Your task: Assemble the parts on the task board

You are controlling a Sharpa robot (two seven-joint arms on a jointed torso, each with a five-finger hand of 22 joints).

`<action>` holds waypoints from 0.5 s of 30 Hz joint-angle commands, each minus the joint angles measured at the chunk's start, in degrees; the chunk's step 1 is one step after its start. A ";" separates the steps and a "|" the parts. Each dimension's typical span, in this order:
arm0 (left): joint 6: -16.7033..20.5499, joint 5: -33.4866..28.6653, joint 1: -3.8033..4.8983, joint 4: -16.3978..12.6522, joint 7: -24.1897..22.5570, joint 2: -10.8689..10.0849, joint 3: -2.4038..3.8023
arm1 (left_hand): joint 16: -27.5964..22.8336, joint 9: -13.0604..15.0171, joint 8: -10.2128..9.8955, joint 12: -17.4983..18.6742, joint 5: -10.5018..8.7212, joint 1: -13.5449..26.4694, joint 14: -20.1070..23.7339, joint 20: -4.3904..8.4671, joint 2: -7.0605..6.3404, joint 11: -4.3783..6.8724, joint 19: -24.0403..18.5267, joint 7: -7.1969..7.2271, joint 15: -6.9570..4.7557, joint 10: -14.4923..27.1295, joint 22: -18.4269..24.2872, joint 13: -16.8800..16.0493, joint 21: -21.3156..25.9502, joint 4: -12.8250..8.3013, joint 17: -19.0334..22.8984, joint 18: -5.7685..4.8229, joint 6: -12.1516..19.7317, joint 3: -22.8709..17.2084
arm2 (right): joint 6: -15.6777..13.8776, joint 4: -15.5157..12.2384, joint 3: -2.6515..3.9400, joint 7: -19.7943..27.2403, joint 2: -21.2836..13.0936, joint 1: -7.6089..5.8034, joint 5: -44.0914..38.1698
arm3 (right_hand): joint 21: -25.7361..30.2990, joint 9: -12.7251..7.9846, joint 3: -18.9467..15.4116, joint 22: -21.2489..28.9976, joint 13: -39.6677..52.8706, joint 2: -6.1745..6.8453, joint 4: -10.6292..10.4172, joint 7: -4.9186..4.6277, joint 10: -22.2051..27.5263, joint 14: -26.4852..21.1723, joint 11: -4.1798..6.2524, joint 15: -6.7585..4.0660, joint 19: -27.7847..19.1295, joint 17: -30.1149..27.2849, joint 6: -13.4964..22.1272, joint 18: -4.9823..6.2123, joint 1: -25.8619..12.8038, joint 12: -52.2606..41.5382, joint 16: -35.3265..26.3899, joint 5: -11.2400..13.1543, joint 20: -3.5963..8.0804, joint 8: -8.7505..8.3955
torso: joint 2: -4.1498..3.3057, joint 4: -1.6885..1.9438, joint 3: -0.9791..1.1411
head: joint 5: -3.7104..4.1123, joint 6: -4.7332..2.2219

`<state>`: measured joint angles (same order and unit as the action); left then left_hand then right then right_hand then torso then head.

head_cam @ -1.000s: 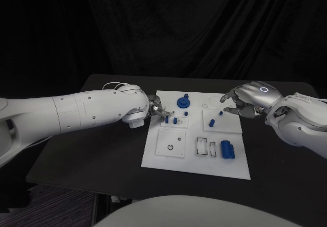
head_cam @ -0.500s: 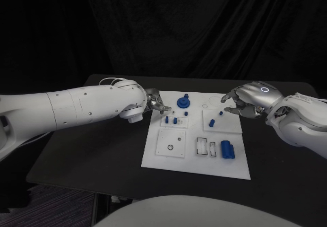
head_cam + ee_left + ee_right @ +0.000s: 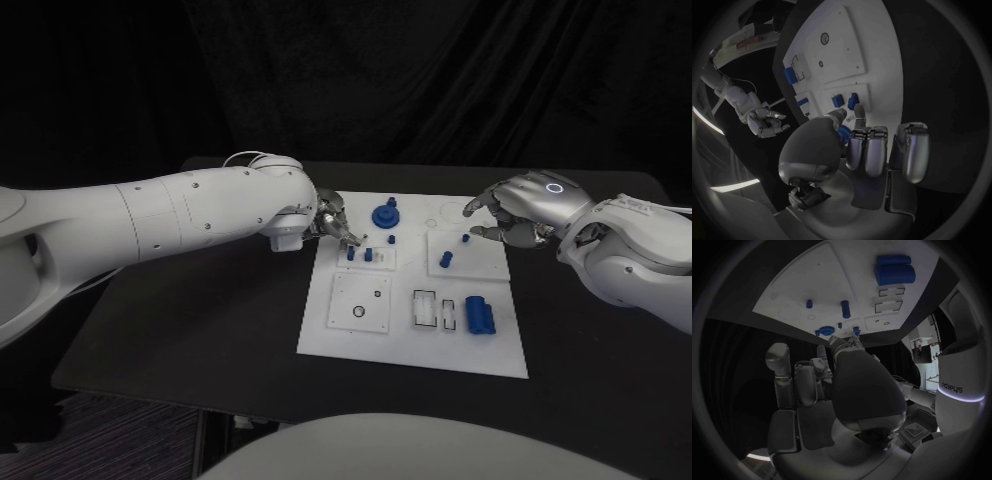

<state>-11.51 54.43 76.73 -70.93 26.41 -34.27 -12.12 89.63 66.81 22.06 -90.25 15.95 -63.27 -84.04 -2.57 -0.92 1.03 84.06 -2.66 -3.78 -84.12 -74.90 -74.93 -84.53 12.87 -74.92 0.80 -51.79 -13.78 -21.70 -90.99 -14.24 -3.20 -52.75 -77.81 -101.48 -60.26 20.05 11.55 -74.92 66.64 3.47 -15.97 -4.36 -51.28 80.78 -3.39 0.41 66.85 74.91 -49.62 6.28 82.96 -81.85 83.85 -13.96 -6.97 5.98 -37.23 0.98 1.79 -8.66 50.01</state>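
1. Black table (image 3: 188, 330); dark curtain behind.
2. White board (image 3: 411, 345) mid-table.
3. Blue parts on board: knob (image 3: 385, 214) at 12 o'clock, 2 pegs (image 3: 359, 254) just below it, 1 small peg (image 3: 391, 239) between, 2 more (image 3: 447, 258) toward 2 o'clock, 2 cylinders (image 3: 479, 314) at 4 o'clock.
4. L hand (image 3: 329, 218) at board's 10 o'clock edge, thumb & fingers close to small blue parts.
5. R hand (image 3: 515, 214) over 2 o'clock corner, fingers curled; can't tell if holding anything.
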 commanded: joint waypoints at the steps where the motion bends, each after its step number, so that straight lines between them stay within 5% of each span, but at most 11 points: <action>1: -3.37 -2.27 0.18 0.84 1.15 0.56 0.05 | 0.37 0.10 -0.30 0.25 0.01 -0.23 -5.96 0.35 -0.15 0.42 3.08 0.13 -0.45 -5.88 -13.33 -15.07 -0.31 -0.16 -15.08 0.55 -0.07 0.32 | 0.45 -0.06 0.04 -0.98 -0.05 0.12 -0.17 | 0.37 -0.05 0.10 -5.76 -0.06 -0.14 -0.29 0.01 0.20 -0.28 -0.04 0.06 -0.30 5.55 -0.58 0.68 -0.02 0.24 -0.30 -0.20 0.09 -0.02 | -0.04 0.04 -0.02 | -0.05 -0.01; 15: -3.10 -0.46 0.07 2.56 0.93 2.47 0.05 | 0.37 0.20 -0.78 0.25 -1.52 0.47 -5.96 0.33 -0.13 0.36 3.09 0.06 -0.40 -5.88 -13.33 -15.07 -0.36 0.52 -15.08 0.54 -0.58 1.11 | 0.69 -0.21 0.04 -0.94 -0.17 0.12 -0.17 | 0.40 -0.06 0.10 -5.76 -0.12 -0.17 -0.34 0.00 0.27 -0.33 -0.05 0.07 -0.30 5.50 -0.63 0.68 -0.09 0.26 -0.33 -0.27 0.09 -0.01 | 0.06 -0.01 -0.04 | -0.25 -0.01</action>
<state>-13.72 53.85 76.73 -68.42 27.55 -31.97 -12.12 89.63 66.93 21.56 -90.25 14.79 -63.27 -84.05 -2.57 -0.92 1.03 84.06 -2.45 -3.78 -84.12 -74.90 -74.93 -84.53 13.28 -74.92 0.80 -52.01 -13.05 -21.40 -91.07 -14.24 -3.24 -52.84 -77.81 -101.47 -60.27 20.06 11.55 -74.91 66.57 3.48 -15.96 -4.36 -51.28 80.78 -3.39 0.41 66.85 74.91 -50.02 6.28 82.95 -81.85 83.85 -13.95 -6.97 5.99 -37.22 1.02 1.75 -8.87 50.01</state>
